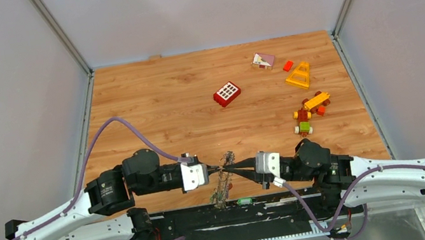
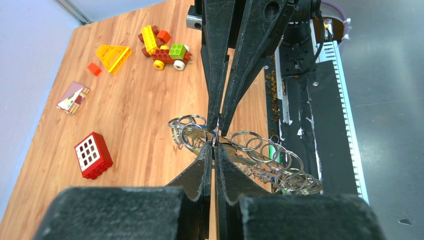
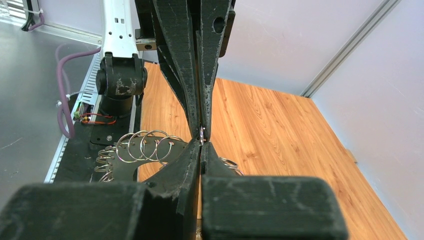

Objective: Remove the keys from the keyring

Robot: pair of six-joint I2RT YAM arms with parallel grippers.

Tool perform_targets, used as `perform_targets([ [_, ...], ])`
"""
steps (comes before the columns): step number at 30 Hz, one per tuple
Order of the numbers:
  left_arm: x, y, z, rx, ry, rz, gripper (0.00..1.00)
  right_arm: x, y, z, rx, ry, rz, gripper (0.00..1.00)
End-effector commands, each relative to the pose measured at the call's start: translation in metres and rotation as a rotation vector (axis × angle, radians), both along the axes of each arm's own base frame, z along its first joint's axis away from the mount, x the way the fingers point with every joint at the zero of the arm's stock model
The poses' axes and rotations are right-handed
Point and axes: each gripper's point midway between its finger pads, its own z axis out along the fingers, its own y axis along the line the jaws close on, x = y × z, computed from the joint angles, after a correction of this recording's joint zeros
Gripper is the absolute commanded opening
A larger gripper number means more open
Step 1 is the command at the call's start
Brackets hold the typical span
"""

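Observation:
My two grippers meet tip to tip above the near edge of the wooden table. The left gripper [image 1: 221, 169] and the right gripper [image 1: 232, 168] are both shut on a thin metal edge of the keyring [image 1: 224, 179]. The bunch hangs between them, lifted off the table, trailing toward the near edge. In the left wrist view my left gripper [image 2: 215, 146] pinches the ring, with silver keys [image 2: 239, 156] and several small split rings [image 2: 295, 177] fanned out to the right. In the right wrist view my right gripper [image 3: 201, 143] clamps the same edge; split rings [image 3: 145, 146] hang left.
A red brick [image 1: 227, 94] lies mid-table. At the back right are a pink block [image 1: 263, 60], a small orange brick [image 1: 287, 65], a yellow triangle [image 1: 299, 75] and a brick toy car [image 1: 309, 113]. A black strip [image 1: 187, 222] runs along the near edge.

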Motion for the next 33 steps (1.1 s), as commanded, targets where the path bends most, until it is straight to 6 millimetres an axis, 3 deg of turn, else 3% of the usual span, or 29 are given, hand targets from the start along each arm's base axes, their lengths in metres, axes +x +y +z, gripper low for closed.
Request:
perform_targets([
  [1,0.0037,0.0000,0.0048,-0.009,-0.013,0.019,0.04,-0.0049,-0.0072,0.0426,0.143,-0.048,0.016,0.00],
  [24,0.0063,0.0011,-0.0009,0.012,-0.011,0.034,0.09,-0.0069,-0.0089,0.0436,0.161,-0.051,0.023,0.00],
  [28,0.0067,0.0014,-0.0005,0.012,-0.010,0.037,0.18,-0.0069,-0.0093,0.0439,0.164,-0.052,0.023,0.00],
  [33,0.0071,0.0015,0.0012,0.008,-0.012,0.039,0.21,-0.0073,-0.0093,0.0447,0.167,-0.052,0.025,0.00],
])
